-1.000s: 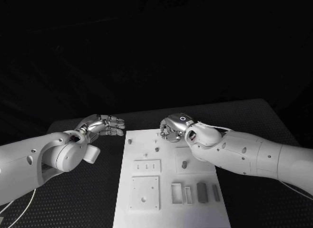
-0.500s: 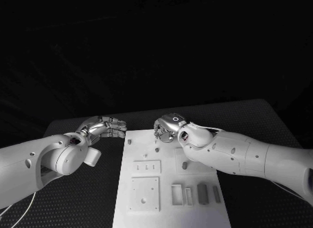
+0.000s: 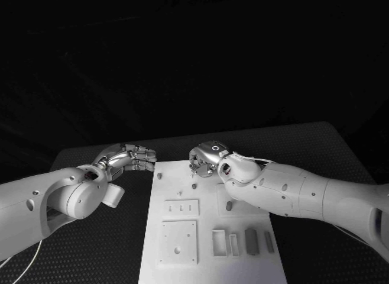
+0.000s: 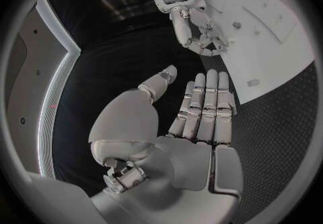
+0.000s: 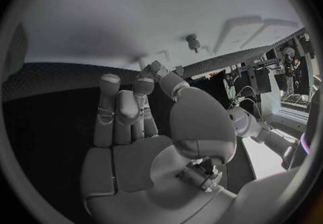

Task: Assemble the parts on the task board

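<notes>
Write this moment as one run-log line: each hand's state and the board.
left hand: open, off board | right hand: over far end of task board, contents unclear | parts: grey pieces beside empty white frames

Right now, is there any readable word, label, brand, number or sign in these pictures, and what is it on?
No readable text in any view.
Task board: bare white, with holes and slots, no lettering.
Right robot hand: a small ring-shaped mark on its back, a sign and not a letter.
Left robot hand: no marking.
Equipment at the rim of the right wrist view: too small to read.
</notes>
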`<control>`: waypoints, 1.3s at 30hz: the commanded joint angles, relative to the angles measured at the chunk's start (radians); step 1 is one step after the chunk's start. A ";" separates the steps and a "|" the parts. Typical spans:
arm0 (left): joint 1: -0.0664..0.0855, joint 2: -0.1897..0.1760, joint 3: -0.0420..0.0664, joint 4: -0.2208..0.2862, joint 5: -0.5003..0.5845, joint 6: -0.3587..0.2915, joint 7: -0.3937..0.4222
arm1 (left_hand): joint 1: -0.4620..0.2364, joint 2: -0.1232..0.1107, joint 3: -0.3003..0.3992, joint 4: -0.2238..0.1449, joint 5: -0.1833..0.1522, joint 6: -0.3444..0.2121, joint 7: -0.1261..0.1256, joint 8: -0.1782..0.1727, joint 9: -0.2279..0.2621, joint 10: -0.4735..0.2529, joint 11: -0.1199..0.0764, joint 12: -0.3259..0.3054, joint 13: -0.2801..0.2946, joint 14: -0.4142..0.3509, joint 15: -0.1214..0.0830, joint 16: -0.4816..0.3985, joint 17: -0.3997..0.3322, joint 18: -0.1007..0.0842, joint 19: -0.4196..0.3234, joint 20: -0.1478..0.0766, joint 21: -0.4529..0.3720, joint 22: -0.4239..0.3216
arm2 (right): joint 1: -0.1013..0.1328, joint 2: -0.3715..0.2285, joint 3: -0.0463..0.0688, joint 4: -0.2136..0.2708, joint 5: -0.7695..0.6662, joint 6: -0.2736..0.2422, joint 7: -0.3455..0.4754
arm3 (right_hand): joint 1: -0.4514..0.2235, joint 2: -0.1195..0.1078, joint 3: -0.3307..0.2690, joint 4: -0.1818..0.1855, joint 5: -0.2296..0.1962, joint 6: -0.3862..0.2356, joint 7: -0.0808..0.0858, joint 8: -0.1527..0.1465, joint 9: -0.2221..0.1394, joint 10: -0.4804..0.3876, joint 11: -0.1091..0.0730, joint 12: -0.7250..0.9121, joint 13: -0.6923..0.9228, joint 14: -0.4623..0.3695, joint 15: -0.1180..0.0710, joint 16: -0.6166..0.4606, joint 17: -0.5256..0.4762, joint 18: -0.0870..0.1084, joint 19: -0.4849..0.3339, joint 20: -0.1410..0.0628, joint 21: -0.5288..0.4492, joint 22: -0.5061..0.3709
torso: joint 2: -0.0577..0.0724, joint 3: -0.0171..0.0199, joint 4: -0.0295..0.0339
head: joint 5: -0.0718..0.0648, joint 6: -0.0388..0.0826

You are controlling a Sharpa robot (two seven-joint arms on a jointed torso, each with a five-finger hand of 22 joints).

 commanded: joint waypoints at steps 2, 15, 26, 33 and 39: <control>0.002 0.000 0.001 0.002 -0.003 -0.004 0.013 | -0.007 -0.002 -0.003 -0.003 -0.004 -0.005 0.011 -0.004 0.002 0.002 0.007 -0.004 -0.001 0.009 0.001 -0.004 0.001 -0.005 0.004 -0.007 -0.007 -0.001 | 0.000 -0.003 0.000 -0.008 -0.021 -0.012 -0.008 | -0.001 -0.003 0.008 0.000 0.006 0.010 0.008 0.000 0.001 0.006 0.002 -0.006 0.002 0.000 -0.005 0.005 0.000 0.014 0.003 -0.001 0.004 0.021 | 0.005 0.0000 0.0741 | -0.002 -0.001; 0.002 -0.001 0.001 -0.001 -0.003 -0.003 0.012 | -0.007 -0.003 -0.004 -0.003 -0.004 -0.005 0.011 -0.004 0.002 0.003 0.007 -0.005 -0.001 0.009 0.001 -0.005 0.002 -0.005 0.004 -0.007 -0.007 -0.001 | 0.000 -0.008 0.000 0.000 -0.020 -0.003 -0.006 | 0.000 -0.003 0.011 0.000 0.006 0.010 0.008 -0.001 0.001 0.007 0.002 -0.008 0.002 0.001 -0.005 0.005 0.001 0.014 0.004 -0.001 0.005 0.021 | 0.006 0.0017 0.0750 | -0.005 -0.007; 0.002 0.002 0.001 -0.002 -0.003 -0.004 0.012 | -0.008 -0.003 -0.004 -0.003 -0.004 -0.005 0.011 -0.005 0.002 0.003 0.007 -0.006 -0.002 0.009 0.001 -0.005 0.003 -0.006 0.004 -0.007 -0.008 -0.001 | 0.000 0.003 0.000 -0.005 0.001 0.011 0.000 | -0.001 -0.005 0.012 0.000 0.006 0.007 0.009 -0.004 0.000 0.008 0.002 -0.009 0.003 0.000 -0.004 0.005 0.000 0.014 0.003 -0.001 0.005 0.021 | 0.009 0.0029 0.0747 | -0.004 -0.005; 0.003 0.002 0.001 -0.002 -0.003 -0.005 0.011 | -0.008 -0.004 -0.004 -0.003 -0.004 -0.005 0.011 -0.005 0.002 0.003 0.007 -0.006 -0.002 0.009 0.001 -0.006 0.003 -0.006 0.004 -0.007 -0.008 -0.001 | 0.000 0.012 0.000 -0.018 0.023 0.028 0.003 | -0.014 -0.027 0.011 0.002 0.006 -0.032 0.021 -0.032 -0.010 0.010 0.014 -0.018 0.006 -0.001 0.006 0.003 -0.004 0.014 0.001 -0.001 0.004 0.020 | 0.011 0.0023 0.0759 | -0.005 -0.005; 0.003 -0.001 0.001 0.000 -0.003 -0.005 0.010 | -0.008 -0.004 -0.004 -0.003 -0.004 -0.006 0.011 -0.005 0.002 0.003 0.007 -0.006 -0.002 0.009 0.001 -0.006 0.003 -0.006 0.004 -0.007 -0.008 -0.001 | -0.001 0.009 0.000 -0.018 0.031 0.019 -0.008 | -0.037 -0.067 0.016 0.013 0.006 -0.116 0.047 -0.084 -0.034 0.005 0.037 -0.028 0.010 -0.002 0.027 -0.001 -0.008 0.014 0.002 -0.003 -0.003 0.016 | 0.012 0.0029 0.0760 | -0.004 -0.006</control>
